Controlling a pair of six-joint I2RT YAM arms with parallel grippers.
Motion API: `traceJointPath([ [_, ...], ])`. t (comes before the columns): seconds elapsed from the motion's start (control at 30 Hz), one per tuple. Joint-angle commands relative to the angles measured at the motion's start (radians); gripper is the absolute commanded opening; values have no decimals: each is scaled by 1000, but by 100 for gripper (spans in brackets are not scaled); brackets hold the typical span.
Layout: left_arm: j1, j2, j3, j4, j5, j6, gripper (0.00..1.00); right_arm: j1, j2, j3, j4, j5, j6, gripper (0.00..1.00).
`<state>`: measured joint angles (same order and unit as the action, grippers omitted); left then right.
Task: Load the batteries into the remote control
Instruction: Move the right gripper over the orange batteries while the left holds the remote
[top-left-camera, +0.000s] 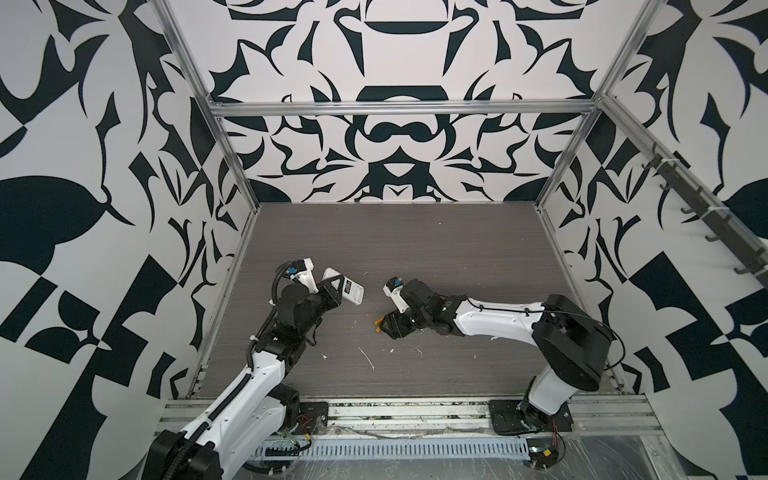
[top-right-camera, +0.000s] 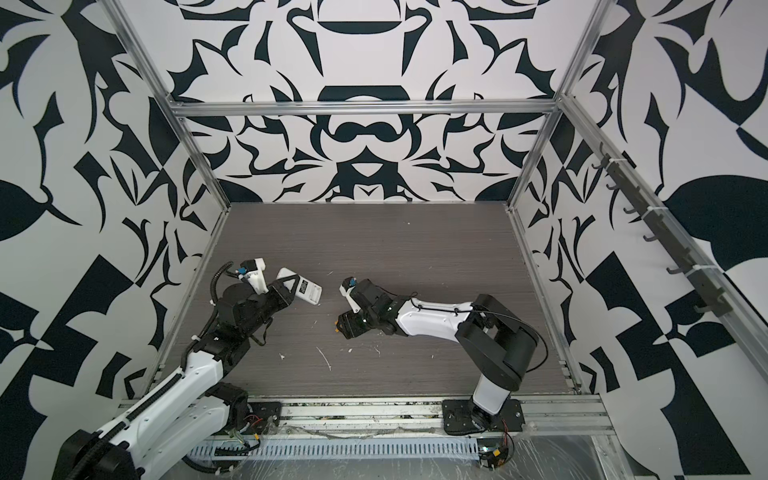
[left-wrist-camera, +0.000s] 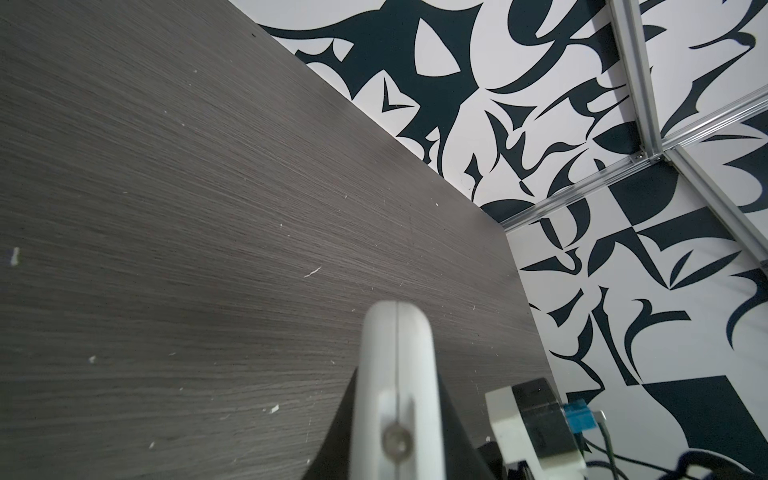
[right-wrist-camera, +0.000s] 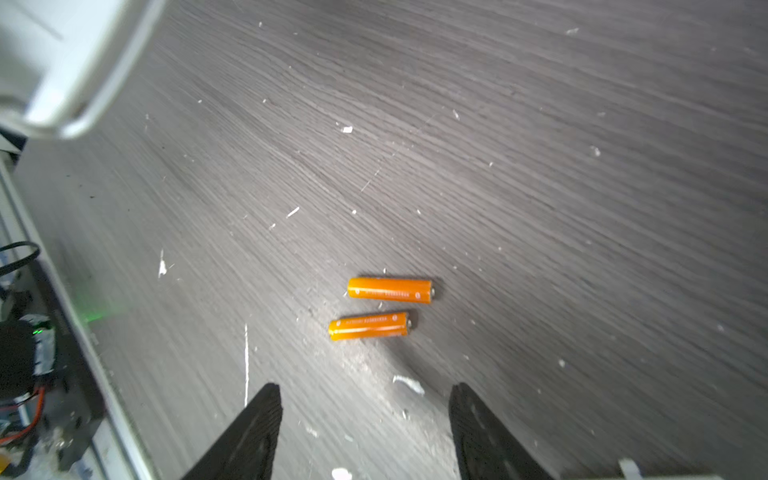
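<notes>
Right fingers (right-wrist-camera: 365, 432) apart over two batteries (right-wrist-camera: 380, 307); left fingers (top-left-camera: 330, 293) clamp one remote control (top-left-camera: 347, 291).

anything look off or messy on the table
White flecks and scrapes litter the tabletop near the batteries, which lie loose side by side, not touching. Nothing spilled or broken shows.

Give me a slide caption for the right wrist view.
Open right hand above two orange batteries lying on the table.
</notes>
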<state>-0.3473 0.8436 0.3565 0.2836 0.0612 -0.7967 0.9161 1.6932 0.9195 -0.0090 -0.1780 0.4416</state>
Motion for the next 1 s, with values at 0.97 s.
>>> traceJointPath([
  [0.97, 42, -72, -35, -16, 40, 21, 7, 82, 122, 133, -33, 234, 10, 80],
])
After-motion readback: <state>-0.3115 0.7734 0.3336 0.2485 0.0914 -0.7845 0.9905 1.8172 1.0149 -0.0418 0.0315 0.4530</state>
